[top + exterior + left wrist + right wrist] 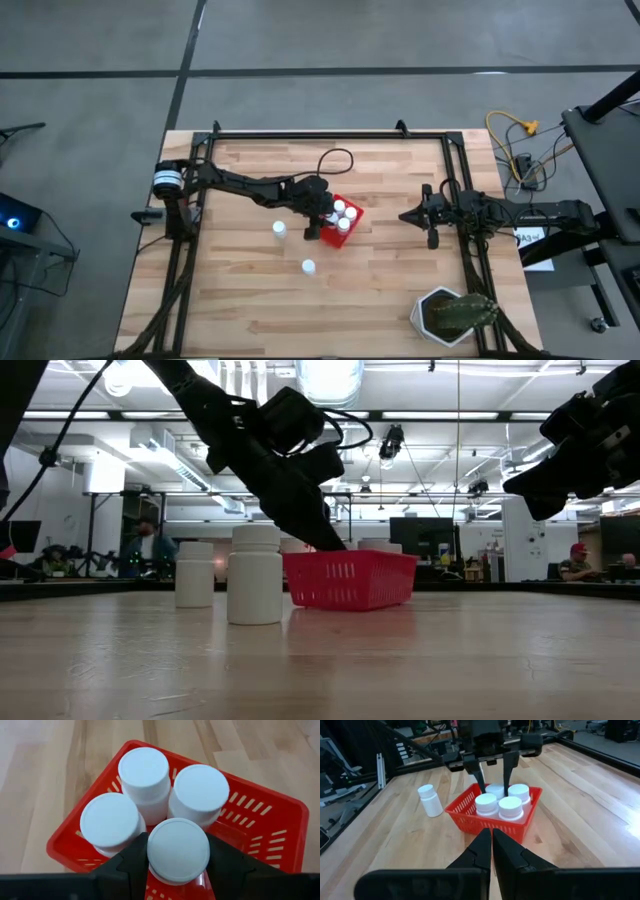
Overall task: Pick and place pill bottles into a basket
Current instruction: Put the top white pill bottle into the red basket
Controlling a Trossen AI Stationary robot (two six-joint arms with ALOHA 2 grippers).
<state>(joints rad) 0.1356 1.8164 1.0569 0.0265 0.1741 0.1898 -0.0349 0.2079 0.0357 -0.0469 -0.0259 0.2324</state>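
Gripped between left gripper [177, 865] fingers: fourth bottle [178, 851], lower centre of frame, inside basket [270, 812] beside three others. Release only once seated. Two bottles [279, 229] outside, left of basket. Right gripper [491, 851] closed, idle.

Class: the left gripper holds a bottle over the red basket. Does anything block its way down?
Nothing visible does. The left gripper holds its pill bottle over a bare corner of the basket, beside three bottles already inside.
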